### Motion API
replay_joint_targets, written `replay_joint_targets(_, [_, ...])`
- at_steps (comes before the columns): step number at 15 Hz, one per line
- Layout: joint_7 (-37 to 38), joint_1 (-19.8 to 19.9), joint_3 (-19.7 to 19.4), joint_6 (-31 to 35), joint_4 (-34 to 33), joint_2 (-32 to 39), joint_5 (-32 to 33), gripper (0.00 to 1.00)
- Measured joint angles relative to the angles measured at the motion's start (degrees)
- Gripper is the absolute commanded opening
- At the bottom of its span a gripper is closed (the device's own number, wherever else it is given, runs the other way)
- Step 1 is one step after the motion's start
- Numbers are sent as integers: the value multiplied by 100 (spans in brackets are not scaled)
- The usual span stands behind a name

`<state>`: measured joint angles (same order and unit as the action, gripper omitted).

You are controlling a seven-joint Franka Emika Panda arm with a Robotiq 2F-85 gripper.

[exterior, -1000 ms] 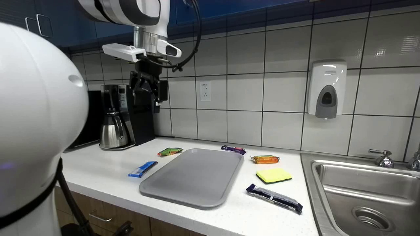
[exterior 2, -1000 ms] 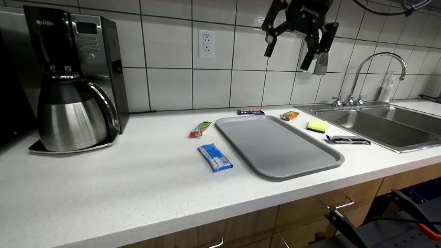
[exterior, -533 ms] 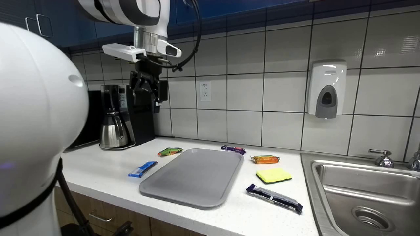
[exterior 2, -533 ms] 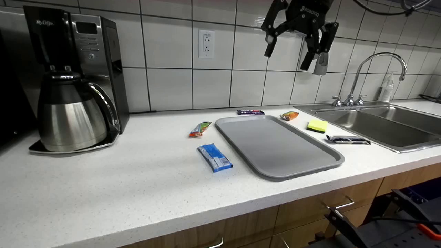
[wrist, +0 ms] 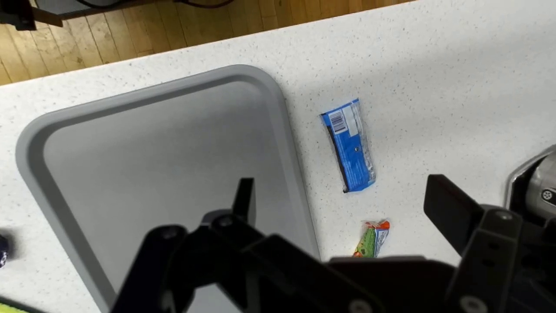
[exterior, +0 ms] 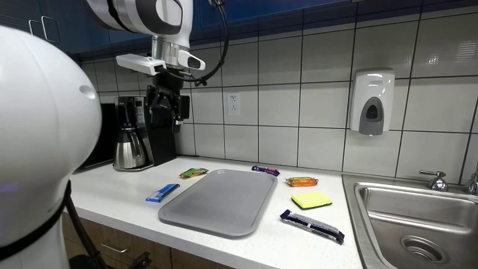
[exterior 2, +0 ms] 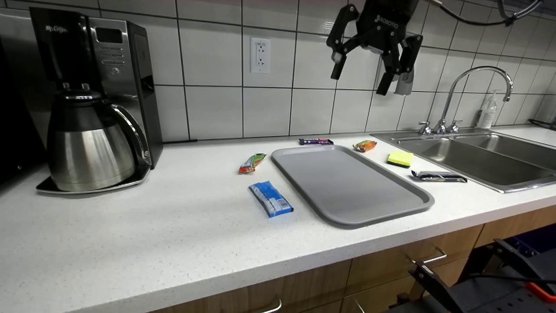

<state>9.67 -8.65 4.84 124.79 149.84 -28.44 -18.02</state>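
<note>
- the jaws stand wide apart, well above the desk.
- in the wrist view, the blue-wrapped snack bar lies just beside the gray tray, at its three o'clock.
- there, the green-and-orange snack packet lies at the bar's six o'clock.
- in an exterior view, the yellow scrub sponge sits at the tray's three o'clock.
</note>
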Motion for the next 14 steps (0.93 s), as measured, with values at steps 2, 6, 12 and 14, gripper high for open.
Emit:
replay_joint_targets(2, [-7, -65, 42, 59, 0, 119, 0, 100])
replay_joint_targets(6, [-81, -187, 155, 287, -2, 420, 0, 100])
replay_joint_targets(12, [-264, -261, 301, 779, -78, 1014, 40, 100])
replay_joint_targets(14, [-360, -283, 334, 933, -141, 1240, 42, 100])
